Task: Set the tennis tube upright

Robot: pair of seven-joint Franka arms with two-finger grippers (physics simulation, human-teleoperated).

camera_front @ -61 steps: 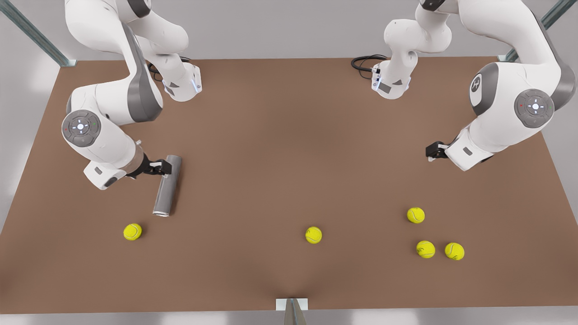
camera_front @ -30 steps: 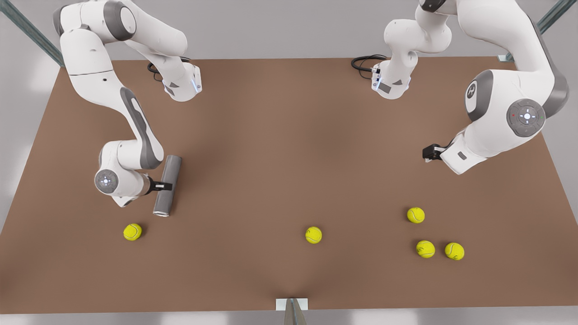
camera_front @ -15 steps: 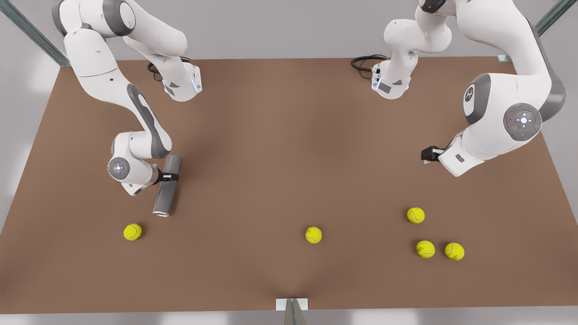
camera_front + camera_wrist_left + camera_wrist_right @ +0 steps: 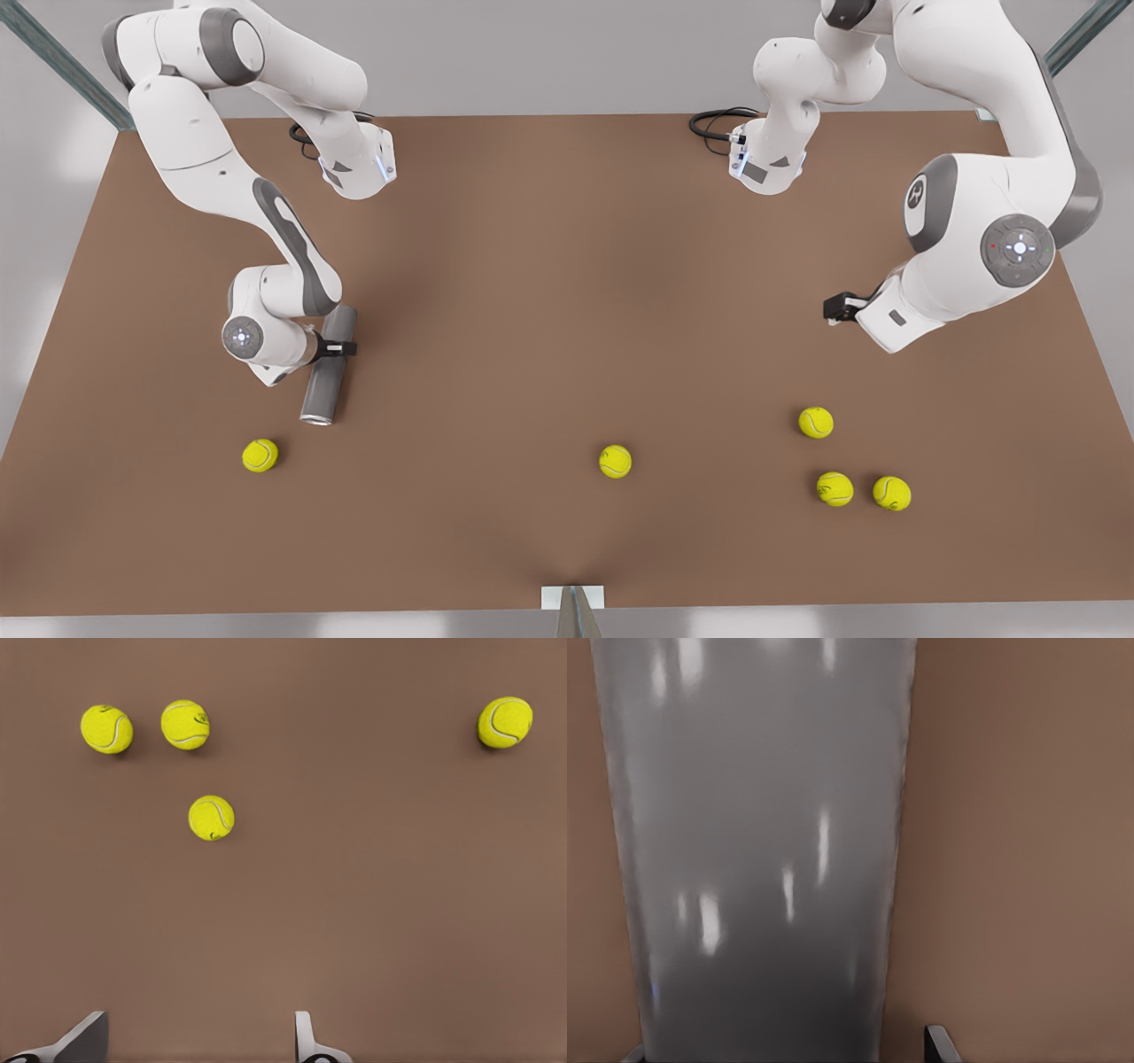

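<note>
Tabletop (image 4: pixel 549 292) brown; right gripper (image 4: pixel 341 348) fingers straddle lying tennis tube (image 4: pixel 326 377); left gripper (image 4: pixel 834 308) spread, idle.

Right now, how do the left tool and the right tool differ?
The right tool straddles the lying tennis tube near its far end; the left tool waits over the table with nothing between its fingers. The right tool is at the front view's left, the left tool at its right. Both are open.
</note>
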